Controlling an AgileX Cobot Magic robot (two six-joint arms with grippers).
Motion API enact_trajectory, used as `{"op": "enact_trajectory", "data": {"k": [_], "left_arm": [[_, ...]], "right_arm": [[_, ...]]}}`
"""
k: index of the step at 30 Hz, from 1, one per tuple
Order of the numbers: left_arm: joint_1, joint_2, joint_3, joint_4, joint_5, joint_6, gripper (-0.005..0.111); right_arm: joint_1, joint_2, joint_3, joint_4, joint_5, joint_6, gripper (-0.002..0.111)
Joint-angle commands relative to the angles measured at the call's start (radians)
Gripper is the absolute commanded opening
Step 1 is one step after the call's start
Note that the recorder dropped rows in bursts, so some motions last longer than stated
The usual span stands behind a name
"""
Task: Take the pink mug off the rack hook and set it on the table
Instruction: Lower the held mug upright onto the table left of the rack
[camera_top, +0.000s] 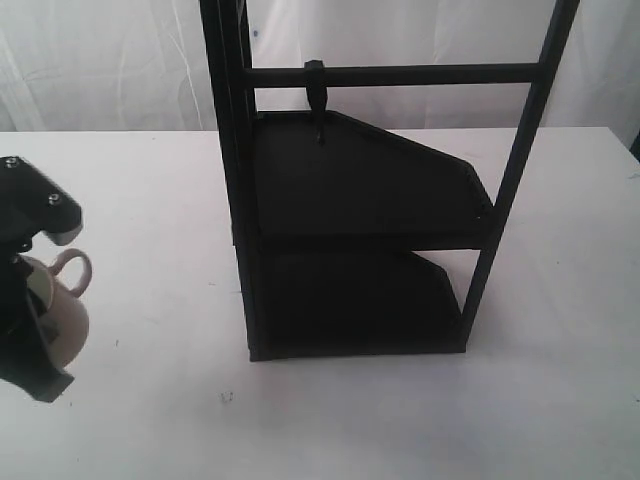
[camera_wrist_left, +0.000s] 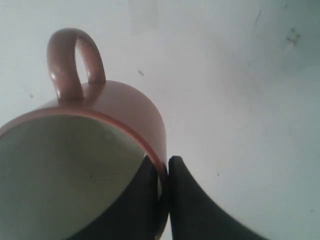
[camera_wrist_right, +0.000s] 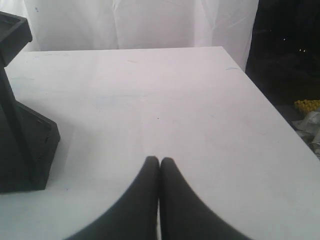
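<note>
Mug (camera_top: 62, 318), pink outside and cream inside, is at the lower left of the exterior view, far from the rack (camera_top: 370, 200). It leans a little, and its loop handle pokes up and toward the rack. The left pincer (camera_wrist_left: 167, 165) is shut tight on the mug's rim. One black finger (camera_wrist_left: 140, 200) is inside the cup and the other is outside, with the wall squeezed between them. The left arm comes in from the left edge of the exterior view and bends down over the mug. It covers part of the mug, so you cannot tell if the bottom touches the white counter (camera_top: 400, 420).

In the exterior view the mug looks pale, nearly white; the left wrist view shows its pink color well.

The rack hook (camera_top: 316, 95) hangs from the crossbar (camera_top: 400, 73) near the top middle, well apart from the mug.

The right pincer (camera_wrist_right: 159, 161) has its two tips pressed together and grips nothing. It hangs over the bare counter near a corner of the rack. The right arm is not seen in the exterior view.
</note>
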Motion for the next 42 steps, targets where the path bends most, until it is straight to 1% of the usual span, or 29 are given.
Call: {"op": "enact_trajectory", "data": {"k": [1, 4, 7, 12, 18, 20, 22, 24, 26, 32, 35, 38, 42], "left_arm": [[-0.001, 0.052, -0.006, -0.001, -0.185, 0.028, 0.0], [-0.001, 0.077, -0.006, -0.001, -0.291, 0.069, 0.0], [-0.001, 0.096, -0.015, -0.001, -0.315, 0.087, 0.0], [-0.001, 0.149, -0.108, -0.003, -0.165, 0.036, 0.0], [-0.001, 0.219, -0.261, -0.023, 0.028, 0.034, 0.0], [-0.001, 0.248, -0.296, -0.028, 0.062, 0.038, 0.0], [-0.001, 0.269, -0.309, -0.062, 0.063, 0.038, 0.0], [-0.001, 0.284, -0.309, -0.131, 0.048, 0.038, 0.0], [-0.001, 0.288, -0.309, -0.156, 0.021, 0.038, 0.0], [-0.001, 0.294, -0.309, -0.154, -0.01, 0.041, 0.0], [-0.001, 0.351, -0.309, -0.149, -0.042, 0.041, 0.0], [-0.001, 0.363, -0.309, -0.149, -0.045, 0.041, 0.0], [-0.001, 0.382, -0.309, -0.051, -0.045, 0.043, 0.0]], "right_arm": [[-0.005, 0.001, 0.001, 0.004, -0.009, 0.001, 0.0], [-0.005, 0.001, 0.001, 0.004, -0.009, 0.001, 0.0], [-0.005, 0.001, 0.001, 0.004, -0.009, 0.001, 0.0], [-0.005, 0.001, 0.001, 0.004, -0.009, 0.001, 0.0], [-0.005, 0.001, 0.001, 0.004, -0.009, 0.001, 0.0], [-0.005, 0.001, 0.001, 0.004, -0.009, 0.001, 0.0], [-0.005, 0.001, 0.001, 0.004, -0.009, 0.001, 0.0], [-0.005, 0.001, 0.001, 0.004, -0.009, 0.001, 0.0], [-0.005, 0.001, 0.001, 0.004, -0.009, 0.001, 0.0], [-0.005, 0.001, 0.001, 0.004, -0.009, 0.001, 0.0], [-0.005, 0.001, 0.001, 0.004, -0.009, 0.001, 0.0], [-0.005, 0.001, 0.001, 0.004, -0.009, 0.001, 0.0], [-0.005, 0.001, 0.001, 0.004, -0.009, 0.001, 0.0]]}}
